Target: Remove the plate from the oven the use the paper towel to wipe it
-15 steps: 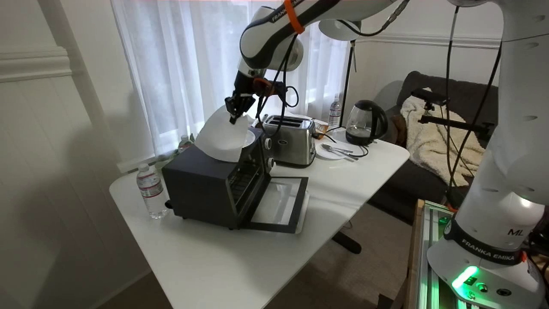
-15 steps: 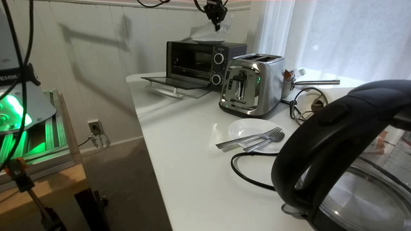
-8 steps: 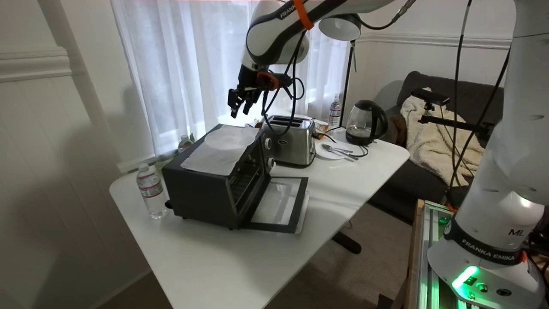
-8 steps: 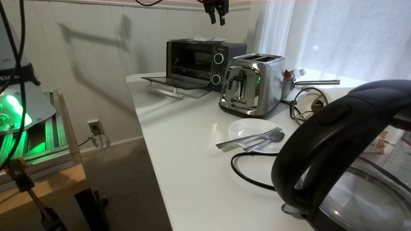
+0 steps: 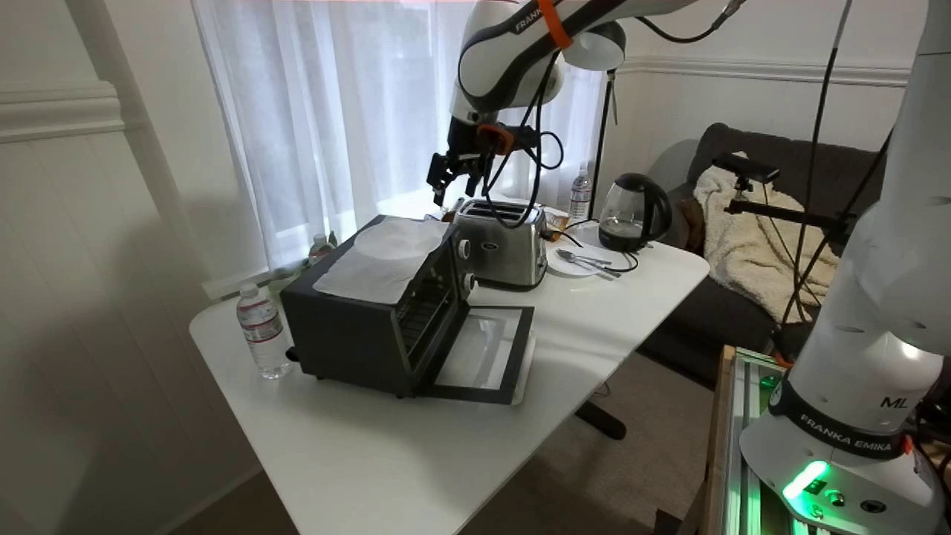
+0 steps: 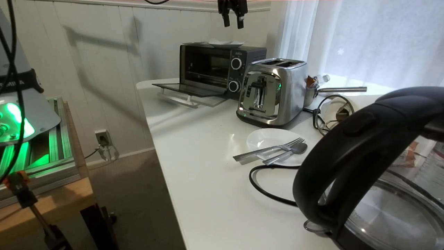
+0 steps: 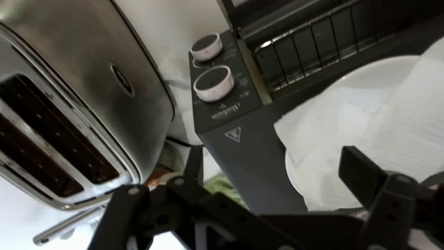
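Observation:
The white paper towel (image 5: 362, 279) lies spread over the top of the dark oven (image 5: 338, 331). Beneath it is the white plate (image 7: 376, 73), mostly covered; its rim shows at the towel's edges in the wrist view. The oven's door (image 5: 487, 345) is folded down, and a wire rack shows inside. My gripper (image 5: 455, 195) hangs above, near the toaster end of the oven, apart from towel and plate. In the wrist view its fingers (image 7: 360, 173) stand wide apart with nothing between them.
A steel toaster (image 5: 505, 245) stands close beside the oven's knob side. Beyond are another plate (image 6: 258, 139) with fork and spoon, and a kettle (image 5: 631, 215) with its cord. A water bottle (image 5: 264, 334) stands at the oven's opposite end. A pan handle (image 6: 341, 89) sticks out behind the toaster.
A second ago my gripper was shut on the raised paper towel. It has let go and opened, the towel has dropped flat, and the arm has moved away toward the toaster.

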You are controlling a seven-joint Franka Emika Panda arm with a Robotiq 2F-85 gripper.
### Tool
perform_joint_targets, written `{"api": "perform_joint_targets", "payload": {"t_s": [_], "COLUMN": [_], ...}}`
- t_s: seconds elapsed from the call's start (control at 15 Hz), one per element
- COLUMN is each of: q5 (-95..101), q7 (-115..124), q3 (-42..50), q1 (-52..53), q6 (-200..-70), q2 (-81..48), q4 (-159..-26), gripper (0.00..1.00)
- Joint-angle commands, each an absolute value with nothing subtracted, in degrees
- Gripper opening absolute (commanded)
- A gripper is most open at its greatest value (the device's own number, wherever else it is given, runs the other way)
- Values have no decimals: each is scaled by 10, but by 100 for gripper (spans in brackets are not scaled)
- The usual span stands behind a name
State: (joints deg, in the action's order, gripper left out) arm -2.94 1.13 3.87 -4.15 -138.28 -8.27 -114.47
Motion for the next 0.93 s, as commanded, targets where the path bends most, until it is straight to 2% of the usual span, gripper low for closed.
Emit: {"api": "perform_joint_targets", "payload": {"t_s": [0.0,0.53,0.6,0.87], "q5": [-23,-23,-29,-29], "q7": [22,-49,-22,-26], "q3": [52,74,68,69], "q1": [-50,-61,-58,-58], "q6": [-1312,-1184,-1198,-1195], "q2": [40,257,194,205], "q4": [-1251,-1357,-1320,-1324], "gripper": [100,100,100,100]}}
